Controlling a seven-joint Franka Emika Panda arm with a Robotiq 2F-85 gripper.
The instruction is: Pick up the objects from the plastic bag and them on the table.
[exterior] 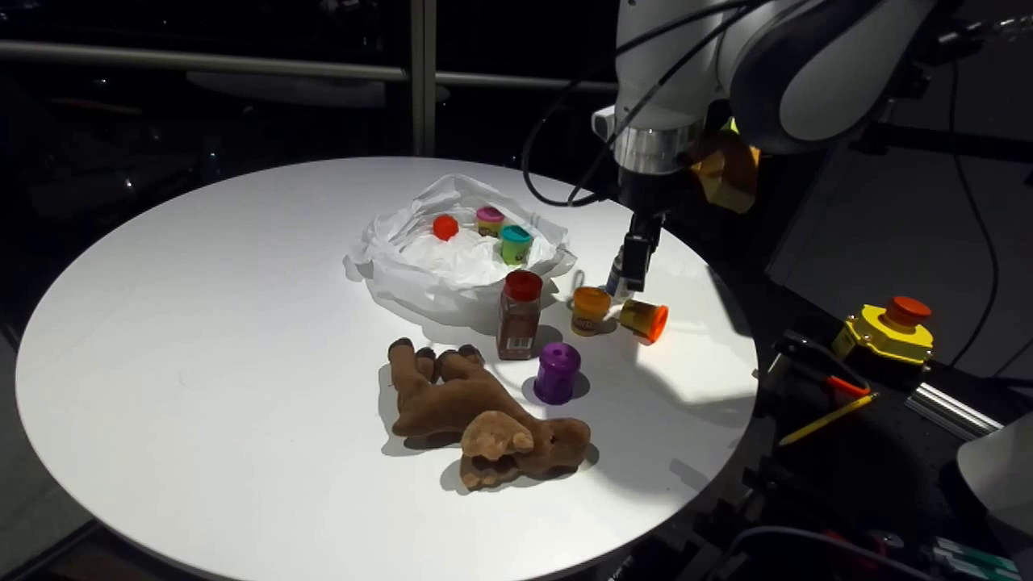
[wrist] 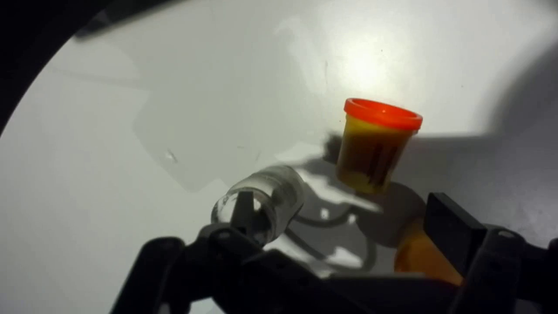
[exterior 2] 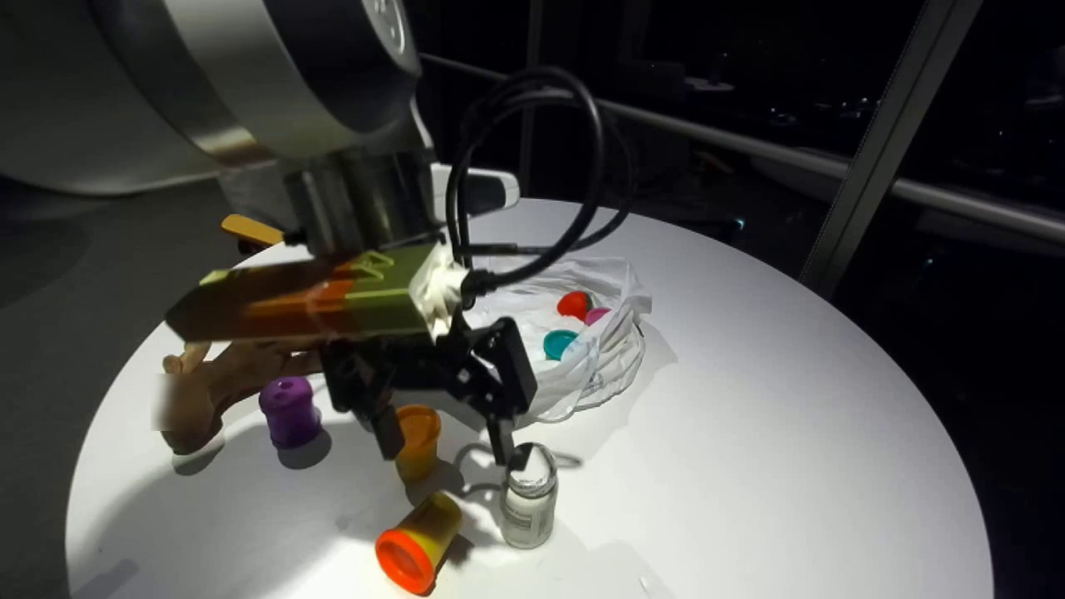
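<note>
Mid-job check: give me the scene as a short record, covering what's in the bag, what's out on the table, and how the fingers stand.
In the plastic bag: round red toy, pink-lidded tub, teal-lidded tub
Standing on the table: red-lidded bottle, purple cup, orange tub, clear jar
Lying on the table: brown plush toy, orange-lidded yellow tub
Fingers: open, gripping nothing; one near the clear jar's top, contact can't be told

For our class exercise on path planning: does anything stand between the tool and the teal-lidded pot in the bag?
Yes: a crumpled wall of the plastic bag rises between the tool and the teal-lidded pot, masking its lower part in an exterior view. Nothing visible lies over the pot, so reaching down from above seems possible.
</note>
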